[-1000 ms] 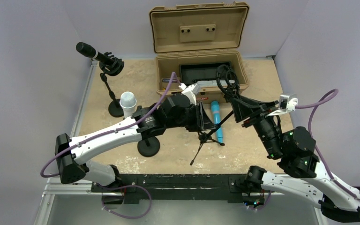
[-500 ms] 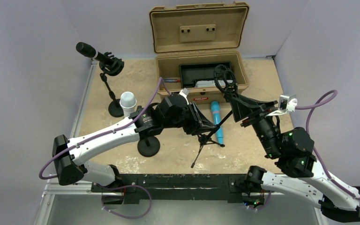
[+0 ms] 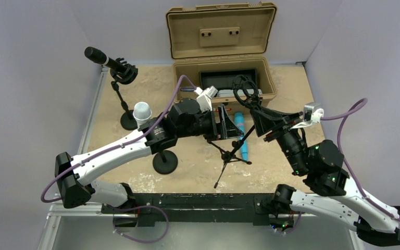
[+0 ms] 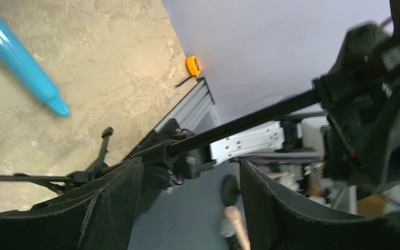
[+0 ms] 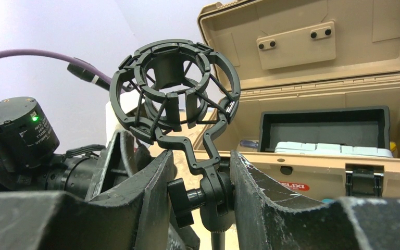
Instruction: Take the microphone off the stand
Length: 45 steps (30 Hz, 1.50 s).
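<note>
The blue microphone [image 3: 240, 136] is lying flat on the worktop [image 3: 286, 88], just in front of the open tan case [image 3: 221, 52] and beside the legs of the tripod stand [image 3: 234, 151]. It is touching neither gripper. The shock mount [image 5: 167, 73] at the top of that stand is showing empty in the right wrist view, so the removal is looking done for this stand.

The right gripper [image 5: 200, 156] is pinching the tripod stand at the swivel joint just under the shock mount, and is holding the stand tilted. The left gripper [image 4: 187, 164] is hanging with its fingers spread. The stand's pole [image 4: 250, 120] is crossing beyond the gap, and nothing is clamped between the fingers.

The microphone is reading as a slim, rigid tube with a smooth blue barrel, probably light. Being round and smooth, it is likely to roll on the worktop or slip if it is nipped near a tapering end. The safest hold is probably across the middle of the barrel, with the fingers square to its length. The stand is looking top-heavy and spindly, so letting go of it carelessly is risking a fall onto the microphone.

At the rear left, a black microphone [image 3: 100, 56] is sitting in a mount of its own.
</note>
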Tool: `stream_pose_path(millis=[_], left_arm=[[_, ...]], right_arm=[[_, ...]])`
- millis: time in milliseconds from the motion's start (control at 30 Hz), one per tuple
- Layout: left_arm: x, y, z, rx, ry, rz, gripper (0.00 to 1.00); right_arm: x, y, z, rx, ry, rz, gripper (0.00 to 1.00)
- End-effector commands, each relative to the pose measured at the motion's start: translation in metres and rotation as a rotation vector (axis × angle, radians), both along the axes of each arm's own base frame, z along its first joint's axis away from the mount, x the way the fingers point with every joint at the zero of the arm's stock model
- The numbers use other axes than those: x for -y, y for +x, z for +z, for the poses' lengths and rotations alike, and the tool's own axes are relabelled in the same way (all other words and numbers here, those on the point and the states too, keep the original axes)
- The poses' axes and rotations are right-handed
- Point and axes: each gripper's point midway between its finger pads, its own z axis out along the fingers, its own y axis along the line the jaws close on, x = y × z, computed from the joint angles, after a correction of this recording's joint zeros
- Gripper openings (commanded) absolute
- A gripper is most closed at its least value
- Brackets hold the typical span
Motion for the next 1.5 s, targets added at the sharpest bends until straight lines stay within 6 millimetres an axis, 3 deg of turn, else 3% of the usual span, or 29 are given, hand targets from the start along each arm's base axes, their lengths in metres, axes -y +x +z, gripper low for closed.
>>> stream_pose_path(millis=[0,133,267,633,1000,1200,1267,1400,1467], left_arm=[[-0.002,-0.002,0.008,0.351,0.043,-0.159,0.63],[-0.004,-0.002,-0.001,0.43,0.078,-0.187,0.6],[-0.002,-0.002,-0.005,0.447,0.094,-0.211,0.48],[0.004,-0.015,-0.029,0.4,0.134,-0.26,0.5],[0.012,-0.023,-0.042,0.374,0.172,-0.282,0.34],[0.009,-0.02,-0.044,0.371,0.198,-0.264,0.31],[0.008,-0.017,-0.045,0.365,0.214,-0.251,0.24],[0.009,-0.012,-0.039,0.31,0.239,-0.209,0.0],[0.011,-0.013,-0.034,0.23,0.223,-0.173,0.0]], right_arm=[[0.008,-0.006,0.032,0.056,0.121,0.01,0.0],[0.007,-0.006,0.031,0.053,0.121,0.01,0.0],[0.005,-0.004,0.029,0.05,0.114,0.005,0.0],[0.005,-0.001,0.029,0.052,0.112,-0.008,0.0],[0.006,-0.002,0.029,0.052,0.112,-0.01,0.0],[0.008,-0.003,0.031,0.054,0.121,-0.009,0.0],[0.007,-0.003,0.031,0.054,0.121,-0.007,0.0],[0.004,-0.002,0.029,0.052,0.111,-0.002,0.0],[0.001,0.0,0.027,0.05,0.102,-0.004,0.0]])
